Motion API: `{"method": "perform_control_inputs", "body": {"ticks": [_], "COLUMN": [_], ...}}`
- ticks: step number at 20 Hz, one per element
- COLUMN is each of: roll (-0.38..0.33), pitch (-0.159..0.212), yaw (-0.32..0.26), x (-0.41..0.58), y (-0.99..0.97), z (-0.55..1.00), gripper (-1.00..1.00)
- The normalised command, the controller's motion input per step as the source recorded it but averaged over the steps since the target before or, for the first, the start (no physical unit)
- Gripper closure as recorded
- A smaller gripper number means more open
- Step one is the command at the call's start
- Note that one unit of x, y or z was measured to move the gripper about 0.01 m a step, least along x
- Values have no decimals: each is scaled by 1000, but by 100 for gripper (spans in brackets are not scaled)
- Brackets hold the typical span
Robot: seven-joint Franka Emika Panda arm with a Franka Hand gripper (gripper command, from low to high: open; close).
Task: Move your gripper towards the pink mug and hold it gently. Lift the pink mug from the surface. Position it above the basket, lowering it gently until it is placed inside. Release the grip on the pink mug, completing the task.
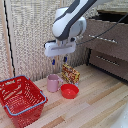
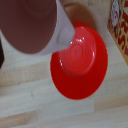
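The tool [image 1: 59, 61] hangs above the pink mug [image 1: 53, 82], fingers spread and empty. Best to descend straight over the rim, clamping gently. Red bowl [image 1: 69, 91] sits at the mug's four o'clock; basket [image 1: 22, 114] at eight.

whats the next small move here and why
Probably lower the end effector straight down onto the mug. In the exterior view its fingers hang open above the mug, apart from it, and the mug stands on the table beside the bowl, outside the basket.
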Motion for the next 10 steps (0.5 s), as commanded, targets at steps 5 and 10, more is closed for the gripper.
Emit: {"method": "perform_control_inputs", "body": {"ticks": [5, 10], "roll": [0, 0], "pitch": [127, 143], "yaw": [42, 69], "x": [463, 171], "y": [-63, -47], "z": [-411, -389], "gripper": [-100, -100]}}
